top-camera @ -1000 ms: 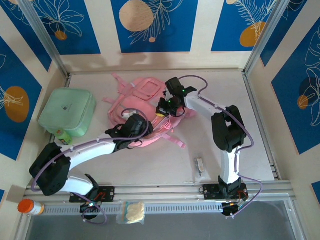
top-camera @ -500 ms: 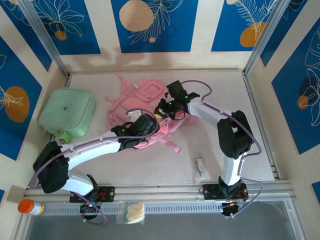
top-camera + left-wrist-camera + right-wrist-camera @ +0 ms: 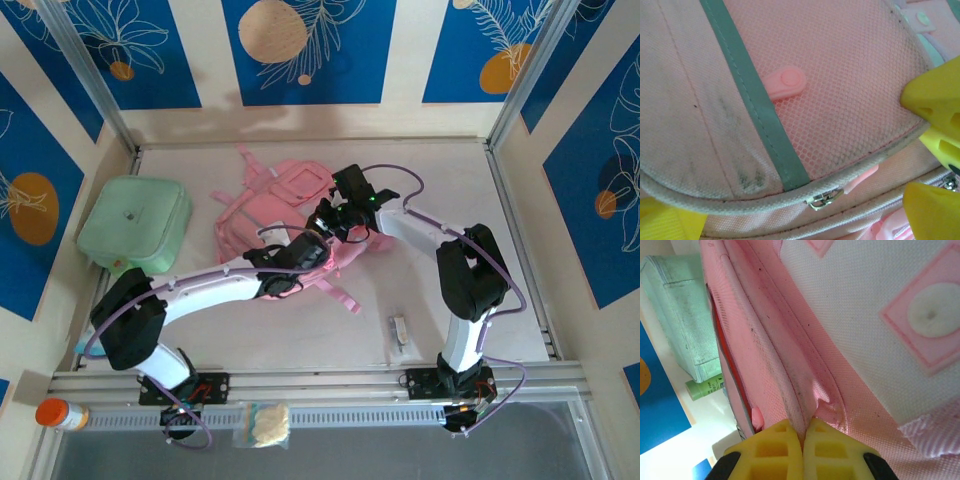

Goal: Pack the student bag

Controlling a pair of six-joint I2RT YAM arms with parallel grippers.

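On the right arm (image 3: 462, 262), the jaws are pinched together on a fold of pink fabric at the edge of the student bag (image 3: 280, 195), with the yellow fingers (image 3: 777, 440) almost touching. On the left arm (image 3: 200, 290), the jaws stand wide apart and hold nothing. Its fingers (image 3: 932, 210) are spread over the bag's mesh pocket (image 3: 840, 90) and a zipper pull (image 3: 822, 200). Both arms reach forward and inward, wrists close above the bag. It lies mid-counter (image 3: 450, 180), right of a mint-green case (image 3: 135, 225).
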